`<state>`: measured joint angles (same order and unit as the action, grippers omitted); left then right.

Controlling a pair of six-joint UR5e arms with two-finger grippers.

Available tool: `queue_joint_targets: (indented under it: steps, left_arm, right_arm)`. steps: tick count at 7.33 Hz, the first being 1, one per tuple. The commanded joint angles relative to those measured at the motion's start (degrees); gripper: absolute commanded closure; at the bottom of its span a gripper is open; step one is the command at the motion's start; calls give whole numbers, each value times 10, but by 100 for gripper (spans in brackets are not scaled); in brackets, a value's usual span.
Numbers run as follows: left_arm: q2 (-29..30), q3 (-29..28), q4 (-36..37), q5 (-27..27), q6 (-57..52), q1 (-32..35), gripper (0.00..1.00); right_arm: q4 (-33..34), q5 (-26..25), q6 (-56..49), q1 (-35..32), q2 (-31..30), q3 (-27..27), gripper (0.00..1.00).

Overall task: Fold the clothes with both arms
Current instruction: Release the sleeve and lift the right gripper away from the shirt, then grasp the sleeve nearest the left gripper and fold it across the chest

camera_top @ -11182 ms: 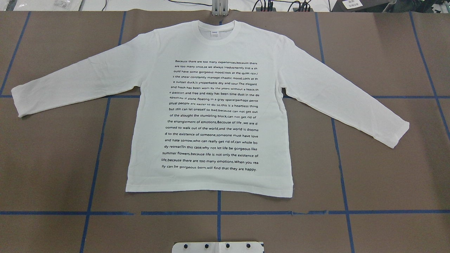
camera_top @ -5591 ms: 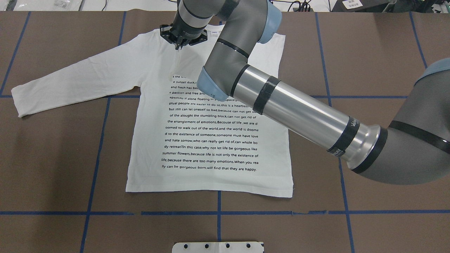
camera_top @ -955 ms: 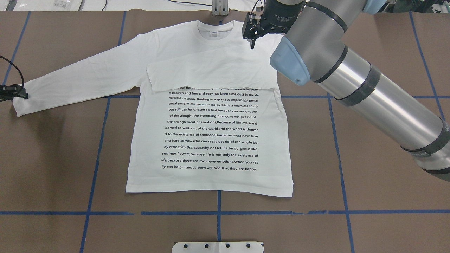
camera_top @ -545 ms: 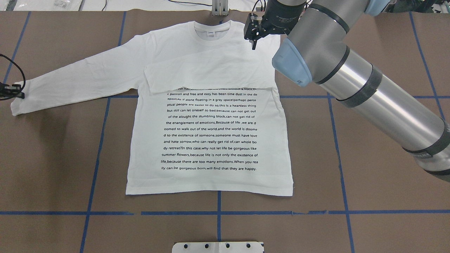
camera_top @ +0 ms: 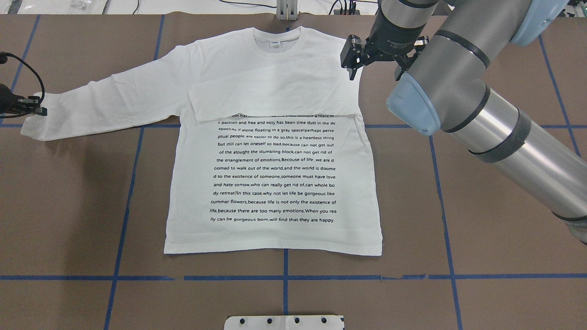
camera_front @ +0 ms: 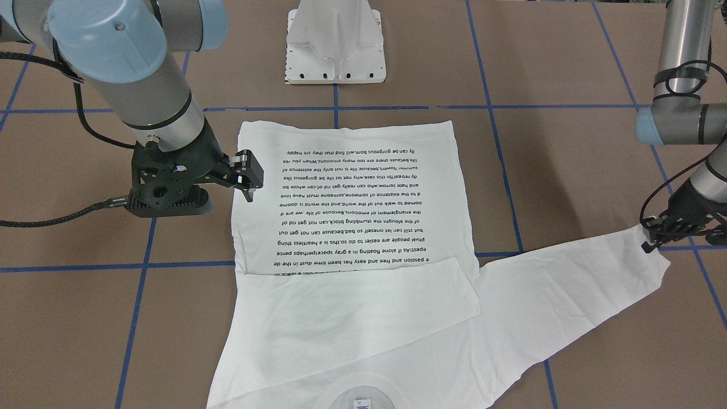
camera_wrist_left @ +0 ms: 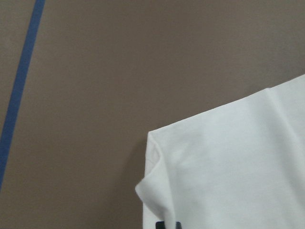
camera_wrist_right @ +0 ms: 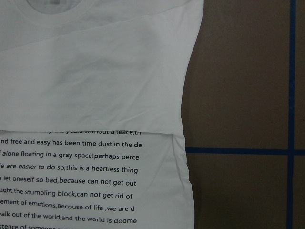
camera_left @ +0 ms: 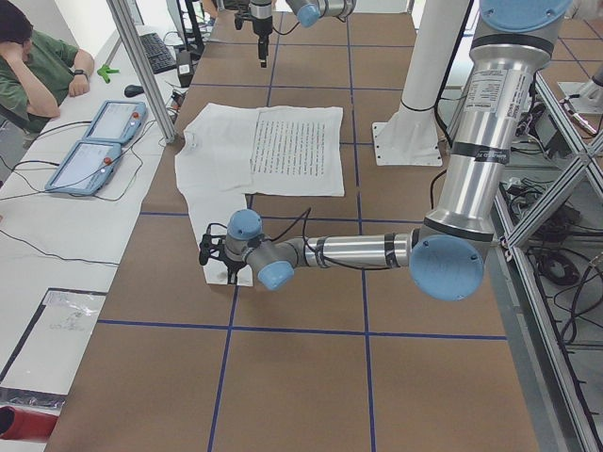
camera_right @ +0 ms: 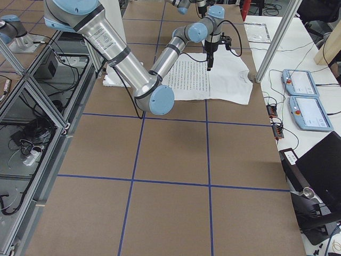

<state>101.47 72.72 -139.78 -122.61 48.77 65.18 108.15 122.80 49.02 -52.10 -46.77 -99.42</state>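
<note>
Held the cuff [camera_top: 32, 123] of the outstretched sleeve [camera_top: 114, 98] clamped in the jaws of the left gripper [camera_top: 40, 111], far left. Lay flat on the brown table [camera_top: 458, 206] as a white printed shirt [camera_top: 275, 183], text up, other sleeve [camera_top: 275, 98] folded across the chest. Hovered the right gripper [camera_top: 352, 75] above the shirt's right edge; those jaws stood wide open.

Brown table [camera_top: 55, 206] gridded with blue tape [camera_top: 123, 229]; seemingly a white bench [camera_left: 94, 226] alongside.

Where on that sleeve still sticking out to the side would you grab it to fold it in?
At the cuff, coming from above at its outer end. The sleeve lies flat, so only that free end, its corner curled up, offers an edge. The left gripper sits there.
</note>
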Motion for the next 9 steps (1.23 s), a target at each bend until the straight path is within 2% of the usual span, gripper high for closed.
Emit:
queue_joint_targets:
  steps: [1,3,5,6,7,8,9]
  left_arm:
    - [74,38,101,-5,32,-1,100]
    - [175,44,196,-19,75,-7,100]
    - [280,41,255,-28,91,-25,100]
    - [329,33,271,-31,102,-40,100]
    - [391,3,269,-31,146,-64,100]
    - [447,-21,269,-31,169,-86,100]
    - [467,-21,267,-31,190,-108,100]
  right_arm:
    - [0,-1,-8,-5,-81,-55,0]
    - [-2,1,-65,-26,-146,-81,0]
    - [-8,2,-90,-41,-212,-104,0]
    - [-28,1,-93,-41,-247,-123,0]
    - [-72,6,-92,-45,-278,-125,0]
    - [-90,13,-91,-48,-293,-125,0]
    - [-90,13,-90,-49,-295,-125,0]
